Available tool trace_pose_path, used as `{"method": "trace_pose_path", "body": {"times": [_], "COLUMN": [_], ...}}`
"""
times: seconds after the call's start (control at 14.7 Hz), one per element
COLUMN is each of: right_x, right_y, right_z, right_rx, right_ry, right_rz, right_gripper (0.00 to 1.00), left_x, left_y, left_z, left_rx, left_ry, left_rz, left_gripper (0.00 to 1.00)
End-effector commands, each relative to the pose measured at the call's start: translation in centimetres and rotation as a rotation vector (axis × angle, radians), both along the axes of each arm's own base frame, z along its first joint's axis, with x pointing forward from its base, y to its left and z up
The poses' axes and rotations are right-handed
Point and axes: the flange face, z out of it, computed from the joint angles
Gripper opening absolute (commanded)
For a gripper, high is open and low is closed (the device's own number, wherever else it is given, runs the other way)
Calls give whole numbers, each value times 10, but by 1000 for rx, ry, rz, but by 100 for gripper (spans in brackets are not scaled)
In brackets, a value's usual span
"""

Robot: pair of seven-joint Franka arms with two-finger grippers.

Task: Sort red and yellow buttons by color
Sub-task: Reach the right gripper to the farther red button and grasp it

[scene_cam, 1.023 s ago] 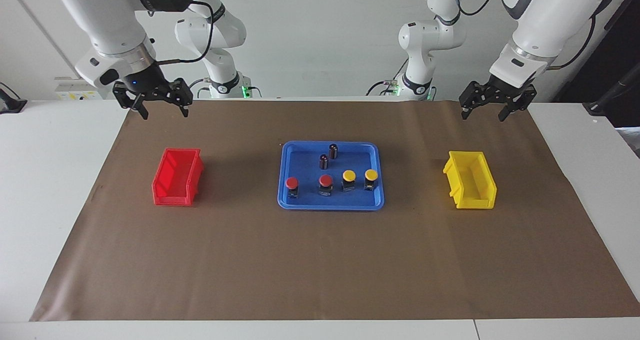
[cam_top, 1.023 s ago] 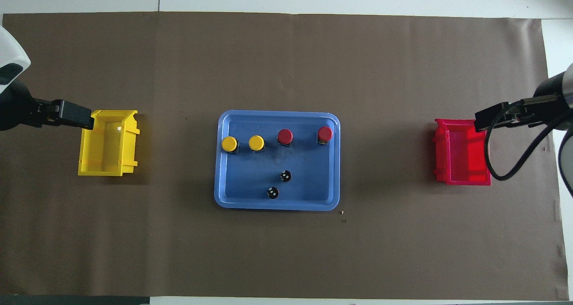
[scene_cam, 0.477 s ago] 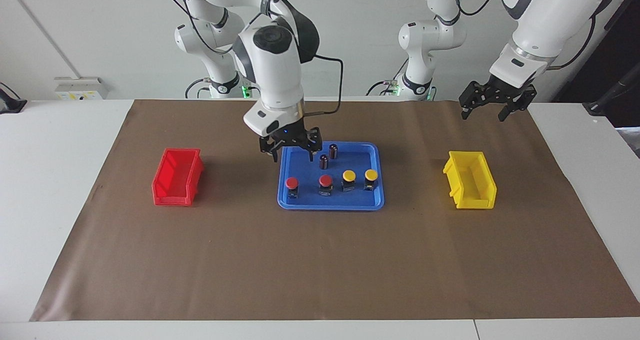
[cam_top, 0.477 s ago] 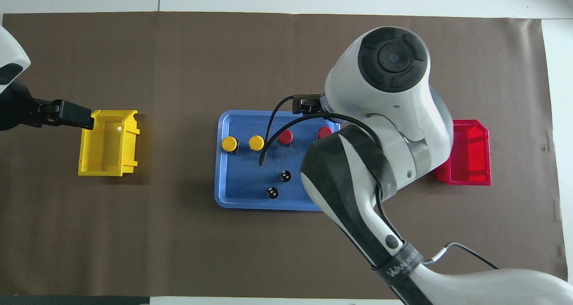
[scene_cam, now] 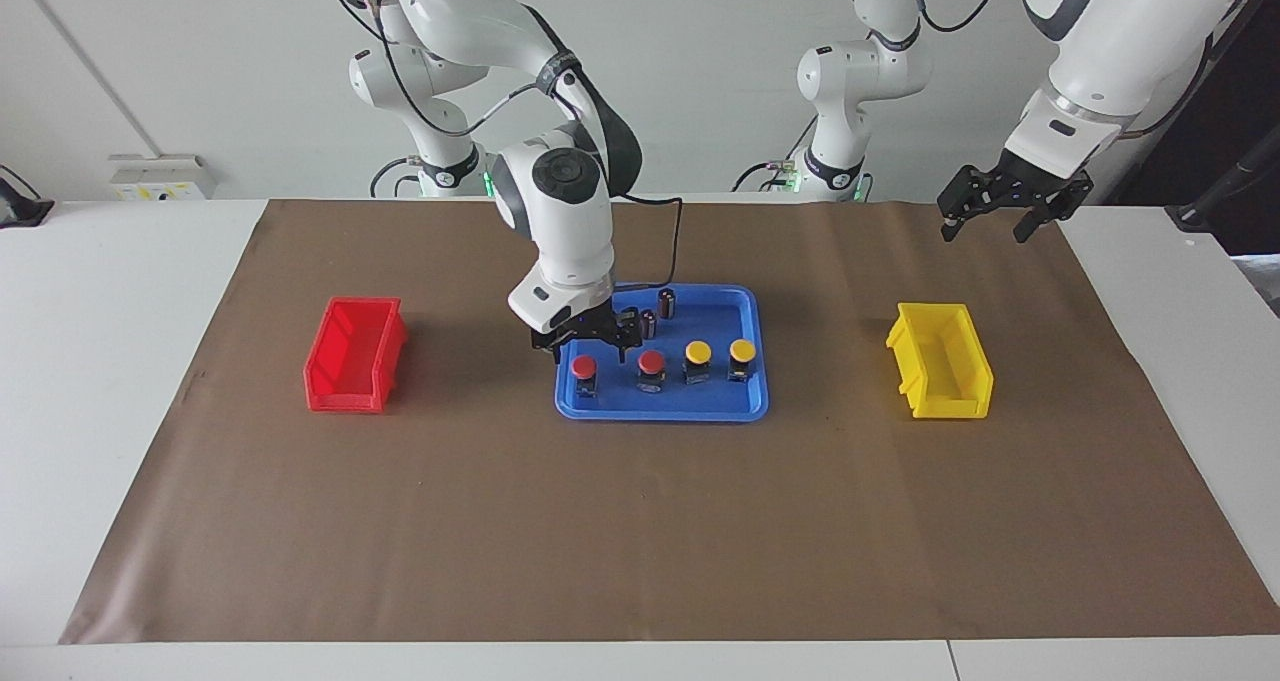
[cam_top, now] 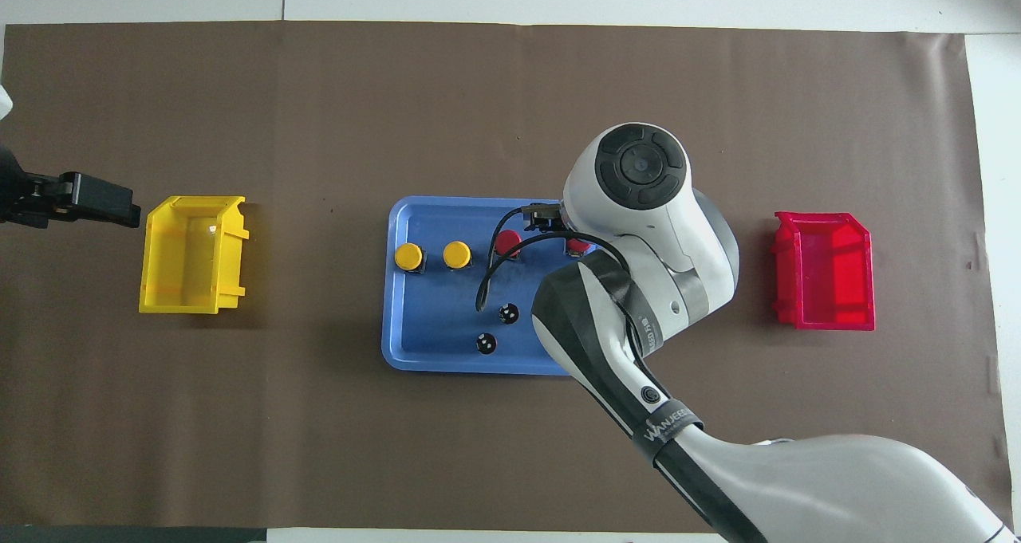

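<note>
In the overhead view, the right gripper (scene_cam: pixel 592 343) and most of the outer red domed push-button (scene_cam: pixel 584 374) directly beneath its spread fingers are hidden by the arm. Four push-buttons are counted in the shallow blue plastic tray (scene_cam: pixel 745 408): two red, the second (scene_cam: pixel 651 370) beside the gripper, and two yellow (scene_cam: pixel 698 360) (scene_cam: pixel 741 359). The left gripper (scene_cam: pixel 1017 209), also spread, hangs empty near the yellow plastic bin (scene_cam: pixel 944 375).

Dark cylinders (scene_cam: pixel 657 314) beside red buttons (scene_cam: pixel 617 364)
</note>
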Motion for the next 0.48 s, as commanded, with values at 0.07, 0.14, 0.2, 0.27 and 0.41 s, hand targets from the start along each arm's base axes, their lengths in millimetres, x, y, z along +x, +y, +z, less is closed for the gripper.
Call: {"method": "trace_pose_path", "body": {"times": [0.07,0.14,0.2,0.27,0.41], "right_x": [-19,-17,-16,-15,-14], "right_y": [-9,-8,-8,-8,-6], "right_z": [-8,-12,-17,-20,-31], "right_rx": [3,10,10,15,9], "right_ry": [-24,-36,-41,-49,-54], "right_rz": [42,45,48,46,53], "right_gripper": [97,95,94,93,90], "left_x": [-10,-12,-15,-13,-15], "left_y": [-1,-3,-6,-8,-11], "left_z": [-3,-5,-6,-8,-13], "left_rx": [-5,-4,-3,-5,-4], "left_ry": [3,3,-5,-28,-38], "left_rz": [-3,-6,4,18,25], "left_gripper": [100,100,100,100,100]}}
